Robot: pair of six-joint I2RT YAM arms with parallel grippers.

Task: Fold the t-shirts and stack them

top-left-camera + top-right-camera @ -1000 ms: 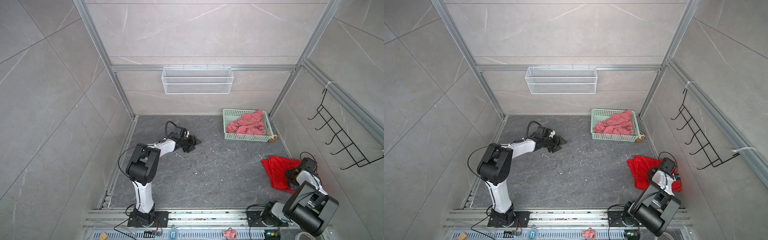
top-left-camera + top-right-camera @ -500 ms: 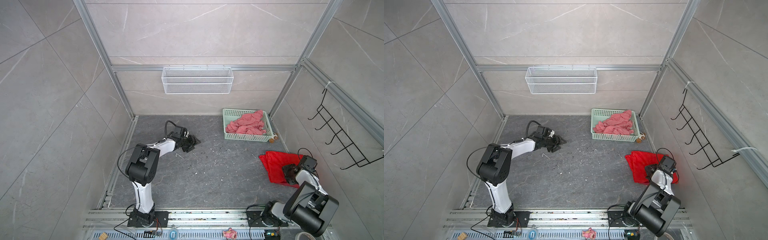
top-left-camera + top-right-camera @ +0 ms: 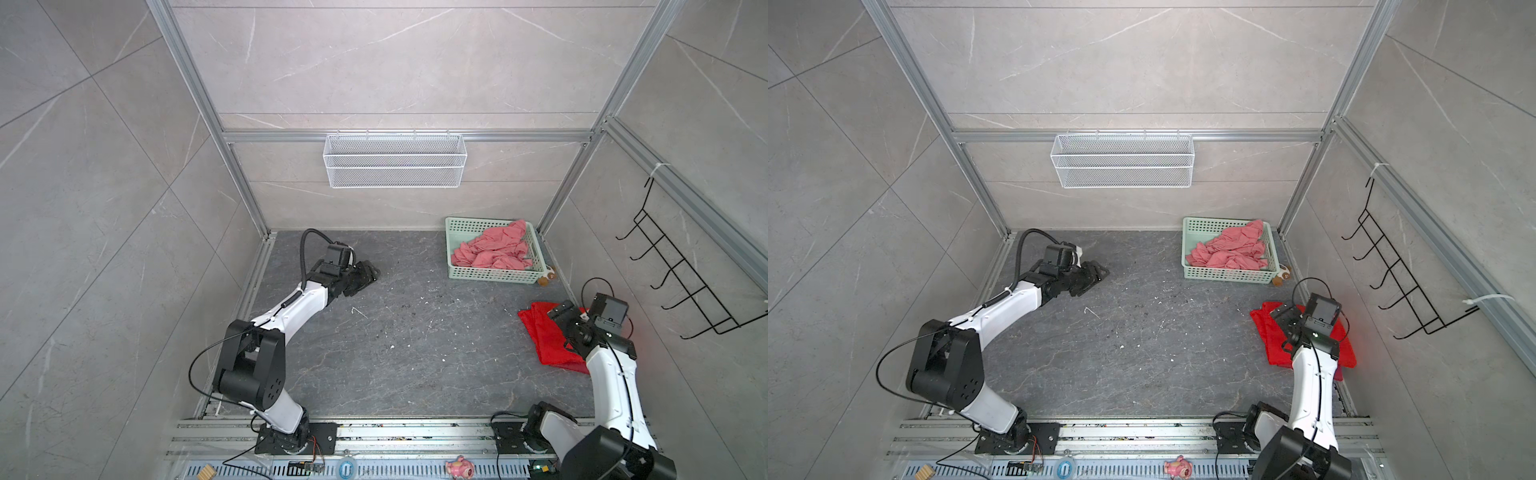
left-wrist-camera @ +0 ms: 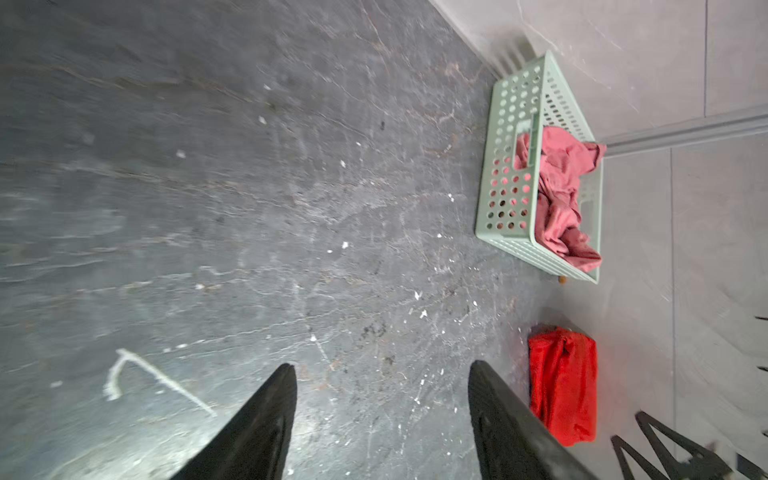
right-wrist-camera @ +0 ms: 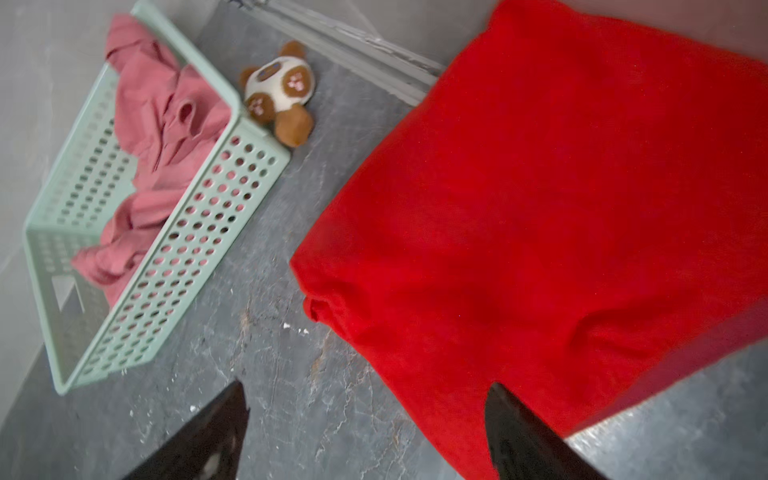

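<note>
Wide open grey floor through the middle, green basket blocking the far right corner, small plush toy tucked right against it, folded red shirt filling the right edge, narrow gap between basket and shirt

The bright red t-shirt just ahead of the right tool is one plain, saturated red all over. Further ahead of that tool, the salmon-pink t-shirts are a dusty, even pink. The basket holding them is mint green, its walls patterned with rows of round holes. The plush toy beside it is white with brown patches. The right tool and the left tool are black. The tabletop is dark grey, veined in paler grey and flecked with white. Each arm is white with black joints.
</note>
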